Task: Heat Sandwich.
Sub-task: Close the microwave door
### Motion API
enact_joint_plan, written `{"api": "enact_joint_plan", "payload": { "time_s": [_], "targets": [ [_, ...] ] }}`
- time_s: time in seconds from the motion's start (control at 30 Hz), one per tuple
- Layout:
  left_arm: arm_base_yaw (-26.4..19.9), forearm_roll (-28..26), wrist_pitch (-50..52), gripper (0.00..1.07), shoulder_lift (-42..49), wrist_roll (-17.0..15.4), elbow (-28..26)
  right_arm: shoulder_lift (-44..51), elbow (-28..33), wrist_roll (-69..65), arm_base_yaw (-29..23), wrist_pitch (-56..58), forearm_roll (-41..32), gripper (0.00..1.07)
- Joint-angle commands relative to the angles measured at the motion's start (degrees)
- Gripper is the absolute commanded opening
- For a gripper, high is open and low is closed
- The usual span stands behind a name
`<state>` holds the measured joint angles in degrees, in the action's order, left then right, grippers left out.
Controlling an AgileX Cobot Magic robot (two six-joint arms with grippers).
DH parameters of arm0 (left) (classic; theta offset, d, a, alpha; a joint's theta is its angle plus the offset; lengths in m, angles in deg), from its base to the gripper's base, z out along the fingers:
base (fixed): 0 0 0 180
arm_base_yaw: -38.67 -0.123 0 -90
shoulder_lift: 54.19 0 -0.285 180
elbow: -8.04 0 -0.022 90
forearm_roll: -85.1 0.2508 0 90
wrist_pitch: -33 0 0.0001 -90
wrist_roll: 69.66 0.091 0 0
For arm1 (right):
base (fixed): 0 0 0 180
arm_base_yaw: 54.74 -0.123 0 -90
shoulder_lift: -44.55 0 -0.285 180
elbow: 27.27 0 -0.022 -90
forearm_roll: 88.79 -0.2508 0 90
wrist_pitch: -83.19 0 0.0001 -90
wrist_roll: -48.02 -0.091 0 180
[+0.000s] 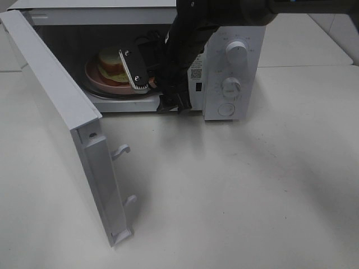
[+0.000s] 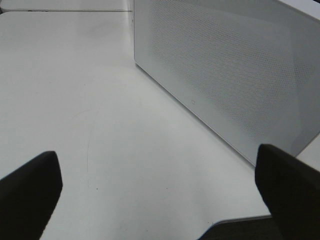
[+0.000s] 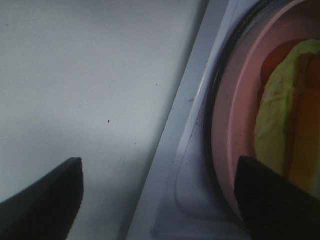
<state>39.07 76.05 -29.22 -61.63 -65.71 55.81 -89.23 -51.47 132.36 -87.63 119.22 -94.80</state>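
Note:
The sandwich (image 1: 112,63) lies on a round pink plate (image 1: 96,78) on the turntable inside the open microwave (image 1: 233,61). My right gripper (image 1: 151,87) reaches into the microwave's opening at the plate's front right edge, open and holding nothing. The right wrist view shows its dark fingers spread wide, one over the table and one over the plate (image 3: 240,115) beside the sandwich (image 3: 285,125). My left gripper (image 2: 157,200) is open and empty over bare table, and does not appear in the exterior high view.
The microwave door (image 1: 56,84) swings far out to the front left, with its latch hooks (image 1: 120,151) sticking out. A white perforated panel (image 2: 225,65) stands ahead of the left gripper. Two knobs (image 1: 235,53) and a button sit on the control panel.

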Motion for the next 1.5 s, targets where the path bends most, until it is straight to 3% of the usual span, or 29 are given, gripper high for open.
{"api": "enact_joint_plan", "payload": {
  "time_s": [0.03, 0.53, 1.5],
  "targets": [
    [0.3, -0.2, 0.7, 0.98, 1.2, -0.3, 0.0, 3.7, 4.1, -1.3, -0.1, -1.1, 0.1, 0.78],
    [0.3, -0.2, 0.7, 0.98, 1.2, -0.3, 0.0, 18.4, 26.2, -2.3, -0.1, -11.3, -0.2, 0.76],
    [0.3, -0.2, 0.7, 0.98, 1.2, -0.3, 0.0, 40.0, 54.9, -17.3, -0.1, -20.3, -0.2, 0.76]
  ]
}}
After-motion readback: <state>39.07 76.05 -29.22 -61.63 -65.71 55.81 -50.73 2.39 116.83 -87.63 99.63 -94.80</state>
